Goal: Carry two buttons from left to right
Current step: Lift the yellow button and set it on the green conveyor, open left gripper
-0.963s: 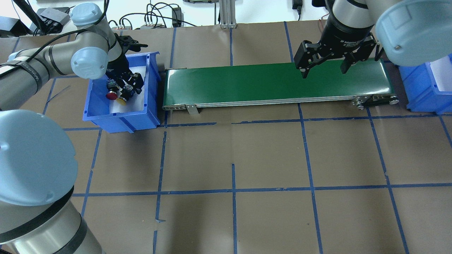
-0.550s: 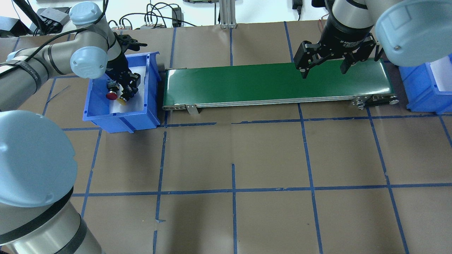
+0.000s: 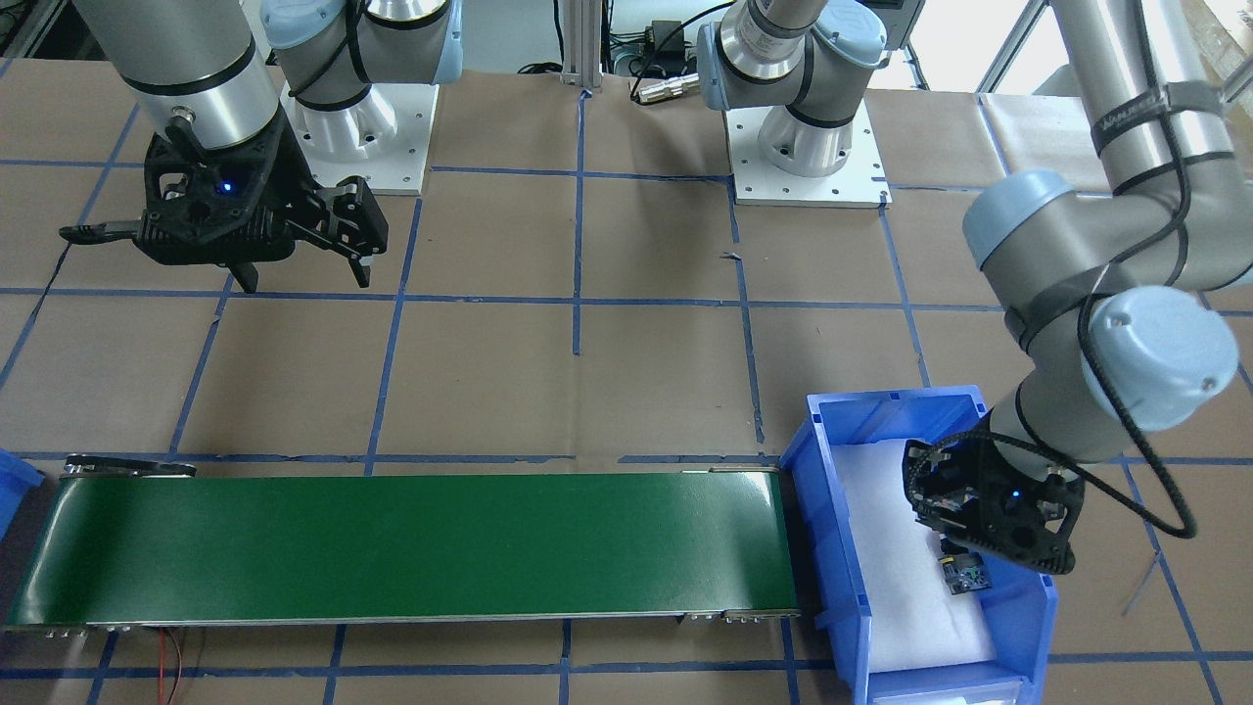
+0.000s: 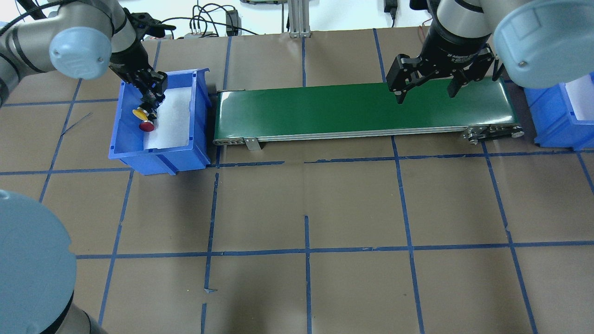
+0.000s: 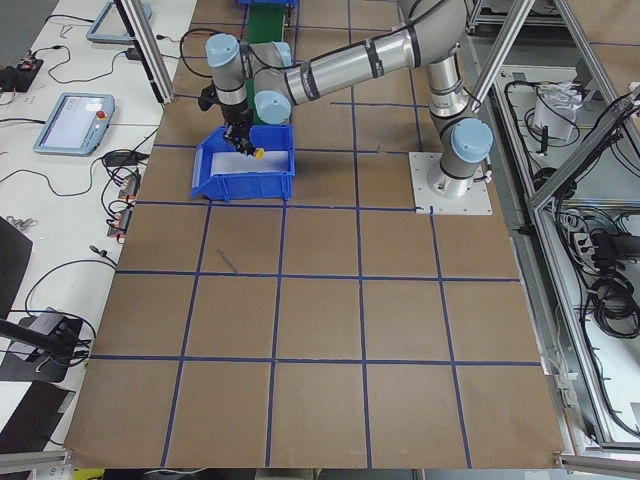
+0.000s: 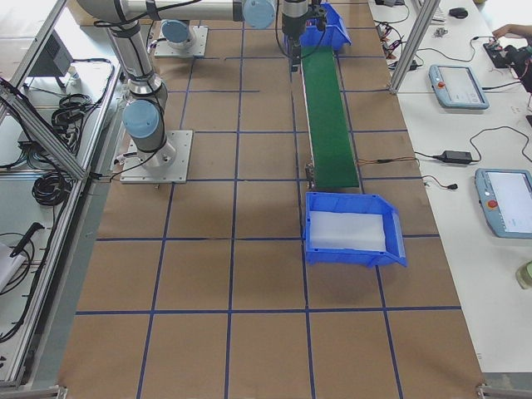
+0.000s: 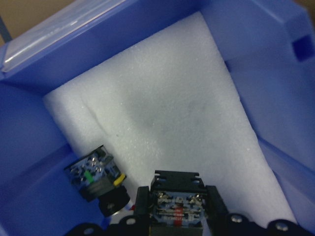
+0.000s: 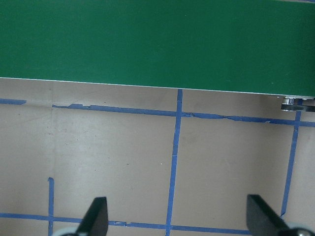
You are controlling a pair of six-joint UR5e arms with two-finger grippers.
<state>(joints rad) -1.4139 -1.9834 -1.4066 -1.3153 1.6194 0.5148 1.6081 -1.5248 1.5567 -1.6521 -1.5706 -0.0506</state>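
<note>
My left gripper (image 4: 151, 98) is shut on the grey-black body of the yellow button (image 4: 139, 112) and holds it raised over the left blue bin (image 4: 158, 155). In the left wrist view the held body (image 7: 177, 209) sits between the jaws. The yellow cap also shows in the exterior left view (image 5: 258, 155). The red button (image 4: 147, 126) lies on the white foam in the bin, just beside the held one. Its body shows in the left wrist view (image 7: 93, 172) and the front-facing view (image 3: 964, 573). My right gripper (image 4: 424, 93) is open and empty above the table just in front of the right part of the conveyor.
A green conveyor belt (image 4: 362, 111) runs between the left bin and a second blue bin (image 4: 557, 120) lined with white foam at the right end. Brown paper with blue tape lines covers the table (image 4: 306, 208). Cables lie along the far edge.
My left gripper has risen with the yellow button in it. The red button has stayed on the foam. The right arm has not moved.
</note>
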